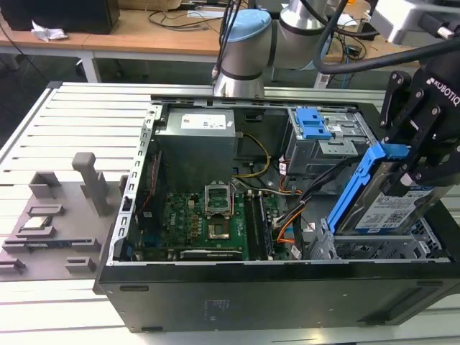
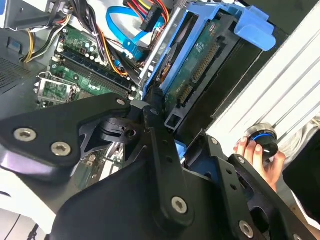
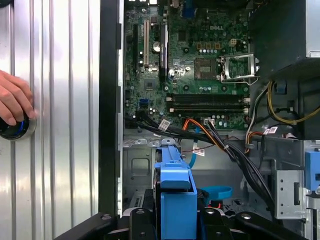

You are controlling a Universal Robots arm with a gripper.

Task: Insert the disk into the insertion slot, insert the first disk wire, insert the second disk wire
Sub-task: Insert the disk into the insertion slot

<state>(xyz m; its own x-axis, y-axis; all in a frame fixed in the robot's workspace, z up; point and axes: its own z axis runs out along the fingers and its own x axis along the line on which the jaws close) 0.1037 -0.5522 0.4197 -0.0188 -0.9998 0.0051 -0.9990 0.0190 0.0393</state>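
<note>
At the exterior view's right end of the open computer case (image 1: pixel 251 295), the gripper (image 1: pixel 415 171) was clenched on the disk (image 1: pixel 384 205), its jaws closed over the raised upper edge of the blue carrier (image 1: pixel 357 181). The disk stood tilted, with its white label showing. Its lower end was down at the insertion slot (image 1: pixel 381 249), the perforated silver bay in the near corner of the case, and its upper end was lifted above the case rim; whether it touched the bay's metal could not be told. Beyond the bay stood a taller grey cage (image 1: pixel 323 136) with blue latches, and the motherboard (image 1: pixel 208 215) lay on the case floor towards the exterior view's left. In the second wrist view the gripper (image 2: pixel 172 127) pinched the carrier's frame and the disk (image 2: pixel 200 60) showed its green circuit-board side. The second disk wire (image 2: pixel 120 30) looped loose past it, beside the orange, red and yellow wire bundle (image 2: pixel 150 7). In the first wrist view the carrier end of the disk (image 3: pixel 175 195) sat between the black finger links, with the second disk wire (image 3: pixel 216 192) curled just beside it. Outside the case, a person's hand (image 3: pixel 14 102) rested on a round black knob (image 3: pixel 12 129) on the slatted table (image 3: pixel 65 100).
</note>
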